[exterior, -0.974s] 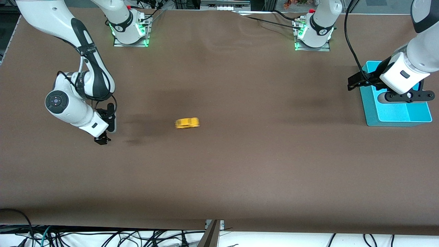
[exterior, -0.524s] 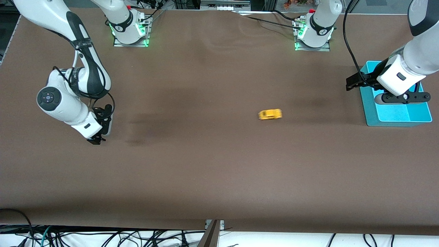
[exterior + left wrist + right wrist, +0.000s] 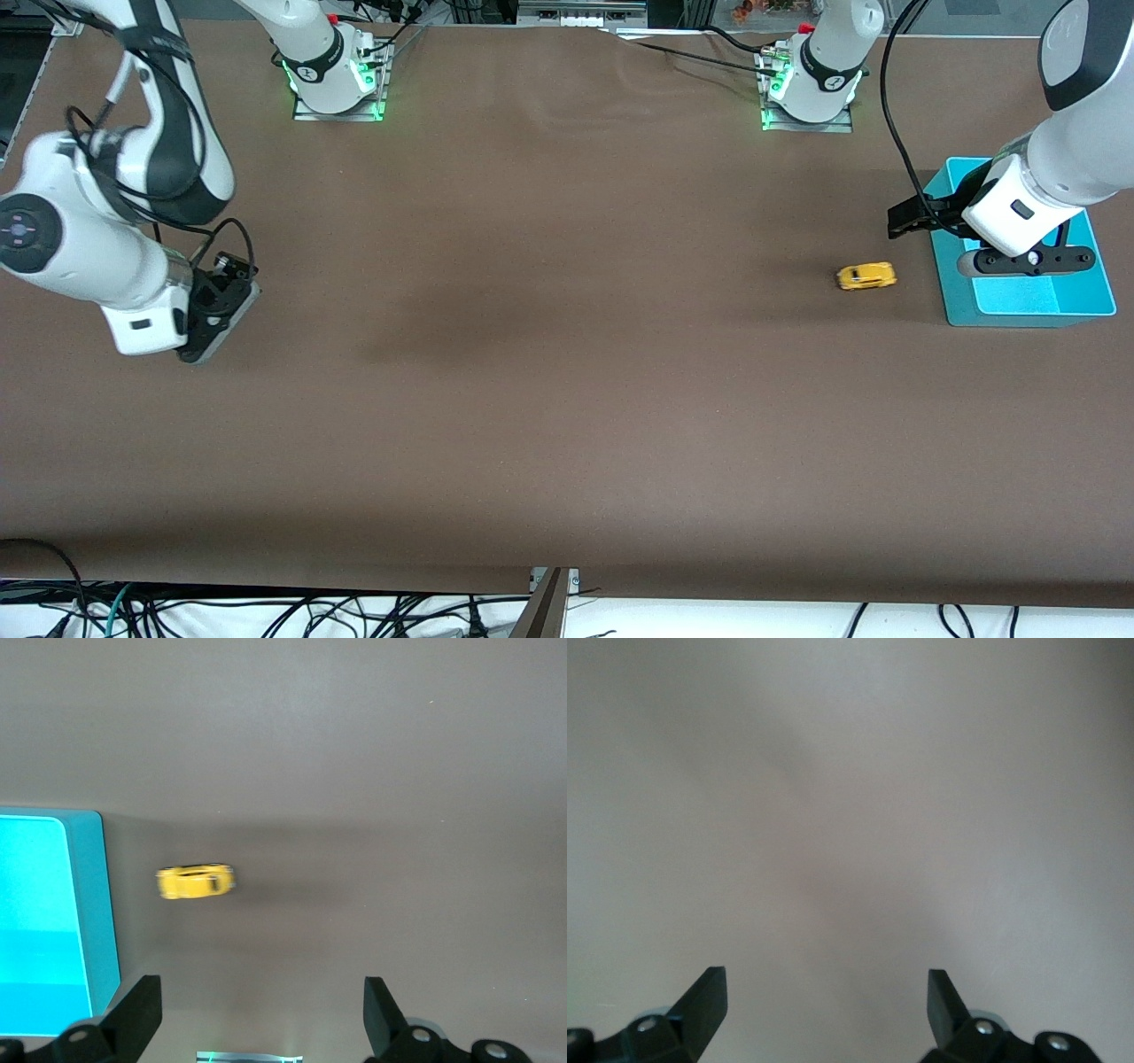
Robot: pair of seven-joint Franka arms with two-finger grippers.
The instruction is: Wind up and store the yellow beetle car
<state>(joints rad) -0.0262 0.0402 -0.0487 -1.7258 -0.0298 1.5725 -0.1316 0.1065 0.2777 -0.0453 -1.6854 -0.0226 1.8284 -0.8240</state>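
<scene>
The yellow beetle car stands on the brown table, just short of the teal tray at the left arm's end. In the left wrist view the car appears slightly blurred beside the tray's rim. My left gripper hovers open over the tray's corner that lies farther from the front camera, close to the car; its own view shows the left gripper with nothing between its fingers. My right gripper is open and empty over bare table at the right arm's end, and the right gripper sees only tabletop.
The tray has a single compartment; the left arm's wrist covers part of it. Both arm bases stand along the table edge farthest from the front camera. Cables hang below the nearest edge.
The car has rolled across the table from near the right gripper to beside the tray. The right arm has risen and drawn back toward its end. The left gripper shifted slightly toward the car.
</scene>
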